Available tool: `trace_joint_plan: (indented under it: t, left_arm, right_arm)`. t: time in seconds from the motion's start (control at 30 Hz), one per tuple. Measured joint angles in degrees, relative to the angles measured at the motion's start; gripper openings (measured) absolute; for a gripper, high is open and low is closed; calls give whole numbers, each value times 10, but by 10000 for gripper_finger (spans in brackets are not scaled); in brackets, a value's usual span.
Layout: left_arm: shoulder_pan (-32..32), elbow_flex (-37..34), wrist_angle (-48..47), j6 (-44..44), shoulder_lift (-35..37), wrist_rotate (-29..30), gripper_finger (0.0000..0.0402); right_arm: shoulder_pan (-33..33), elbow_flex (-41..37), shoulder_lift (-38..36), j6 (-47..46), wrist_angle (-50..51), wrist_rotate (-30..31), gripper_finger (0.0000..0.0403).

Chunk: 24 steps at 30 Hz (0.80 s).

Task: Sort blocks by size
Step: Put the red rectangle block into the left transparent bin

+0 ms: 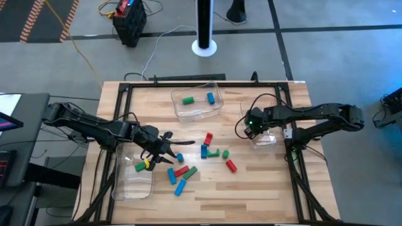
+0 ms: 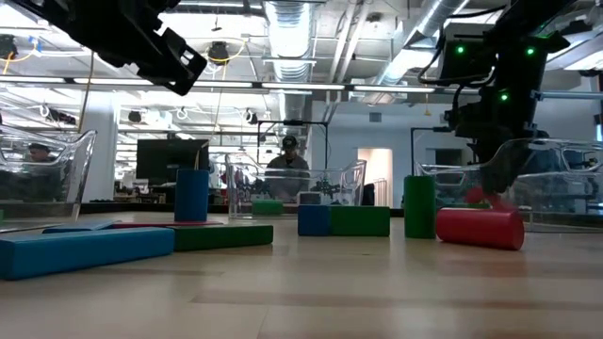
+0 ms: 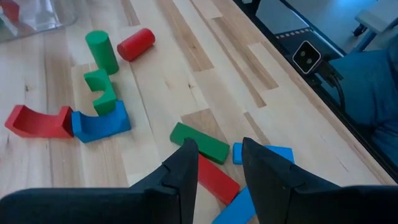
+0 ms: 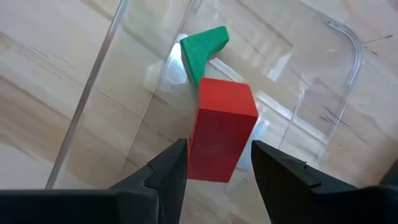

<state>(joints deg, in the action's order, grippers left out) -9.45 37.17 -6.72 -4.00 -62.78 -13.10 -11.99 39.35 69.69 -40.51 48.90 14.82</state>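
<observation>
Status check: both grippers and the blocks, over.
Right gripper over right tray, open around red block. Left gripper open, empty, above loose blocks. Nothing blocking.

No text, label, brand, number or sign can be read in any view. The blocks [image 1: 208, 150] carry no markings, and the clear trays [image 1: 198, 107] are plain. The screens and fittings in the room behind the table are too small and blurred to make out any writing.
</observation>
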Motion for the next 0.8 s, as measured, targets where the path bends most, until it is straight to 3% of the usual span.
trace_joint_plan:
  t: [0.33, 0.8]
  left_arm:
    - [0, 0, -7, -3, 0, 0, 119]
    - [0, 0, -17, -9, 0, -2, 119]
  right_arm:
    - [19, 0, -14, -5, -5, 55, 209]
    - [82, 1, -90, 0, -35, 141, 209]
